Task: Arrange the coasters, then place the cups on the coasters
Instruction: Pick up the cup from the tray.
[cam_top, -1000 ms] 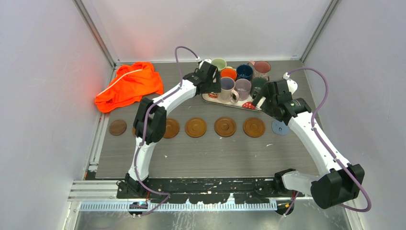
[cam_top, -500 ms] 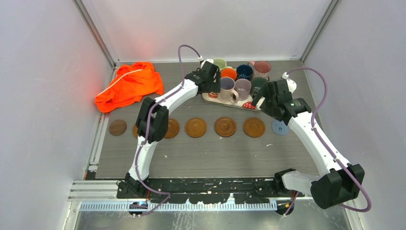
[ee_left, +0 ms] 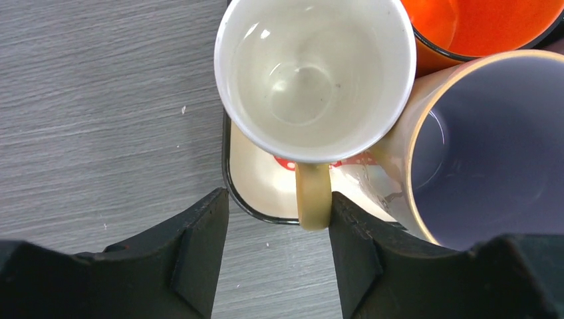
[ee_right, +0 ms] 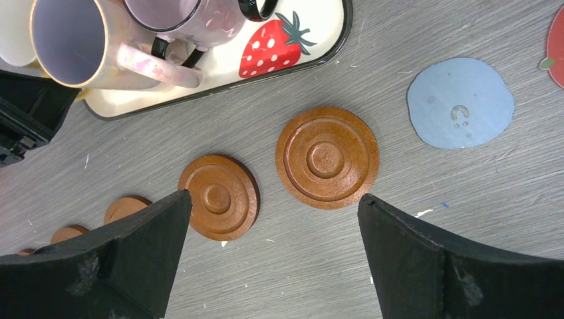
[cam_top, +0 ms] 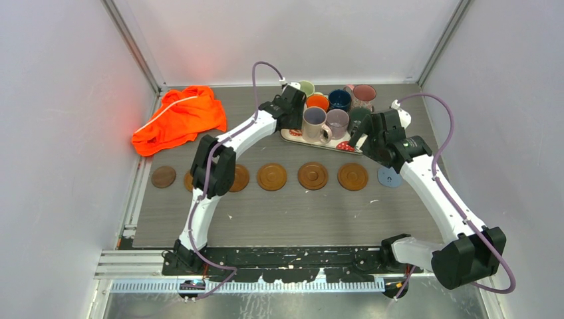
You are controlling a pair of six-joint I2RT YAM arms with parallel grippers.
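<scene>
A white cup (ee_left: 312,73) stands at the left end of the strawberry tray (ee_left: 256,179), its handle (ee_left: 312,199) pointing at me. My left gripper (ee_left: 278,199) straddles that handle: the right finger touches it, the left finger stands apart, so the jaws are open. More cups crowd the tray: orange (cam_top: 318,102), navy (cam_top: 340,99), pink (cam_top: 364,95), cream (cam_top: 314,123), lilac (cam_top: 337,121). Wooden coasters (cam_top: 312,175) lie in a row, ending in a light-blue one (cam_top: 389,176). My right gripper (ee_right: 273,199) hangs open and empty above two wooden coasters (ee_right: 327,158).
An orange cloth (cam_top: 179,118) lies bunched at the back left. A dark brown coaster (cam_top: 163,177) starts the row at the left. A red coaster (ee_right: 557,36) shows at the right wrist view's edge. Grey walls close in on both sides.
The left jaws have narrowed from wide open around the white cup's handle, and the left wrist has edged slightly toward it. The right arm has not moved.
</scene>
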